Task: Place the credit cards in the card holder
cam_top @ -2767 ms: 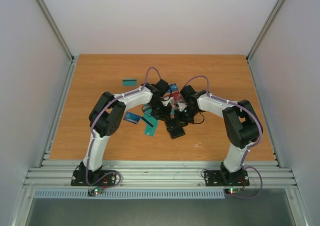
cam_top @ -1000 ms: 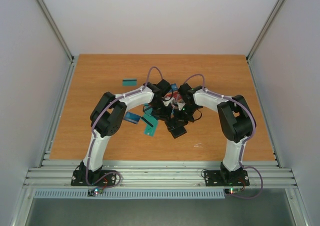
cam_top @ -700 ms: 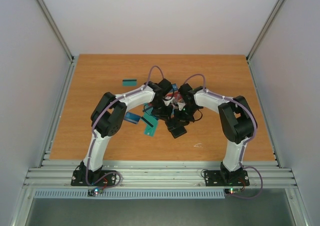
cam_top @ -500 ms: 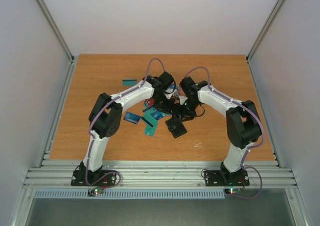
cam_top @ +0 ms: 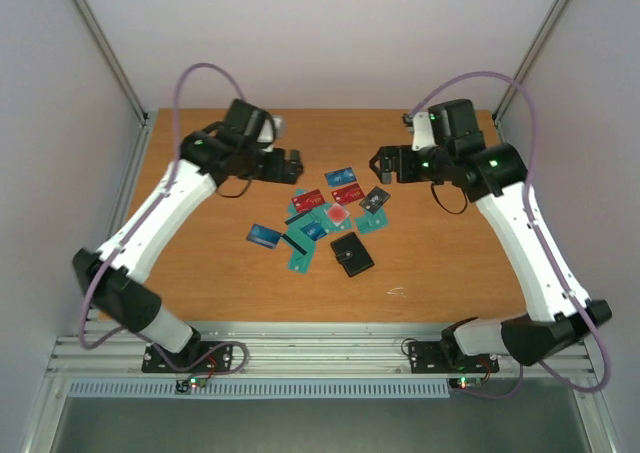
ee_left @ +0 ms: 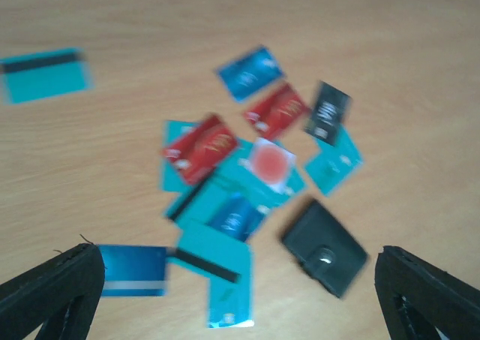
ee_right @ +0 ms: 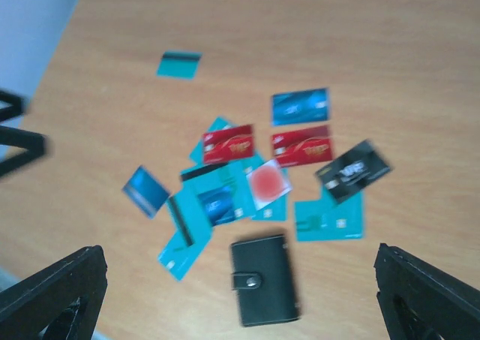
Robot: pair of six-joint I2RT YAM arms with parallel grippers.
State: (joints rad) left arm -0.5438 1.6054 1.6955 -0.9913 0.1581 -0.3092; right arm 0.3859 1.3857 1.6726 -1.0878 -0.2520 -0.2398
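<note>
Above the wooden surface (cam_top: 200, 273), the left pincer (cam_top: 288, 166) and right pincer (cam_top: 385, 163) hung spread wide, empty. Beneath them, thin, stiff, probably slippery plastic credit cards (cam_top: 312, 223), best pinched by a raised edge, lay scattered beside the closed black folding card holder (cam_top: 351, 256).

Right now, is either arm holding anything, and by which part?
Nothing is held. The left tool and right tool hang open; the cards and card holder lie on the table.
</note>
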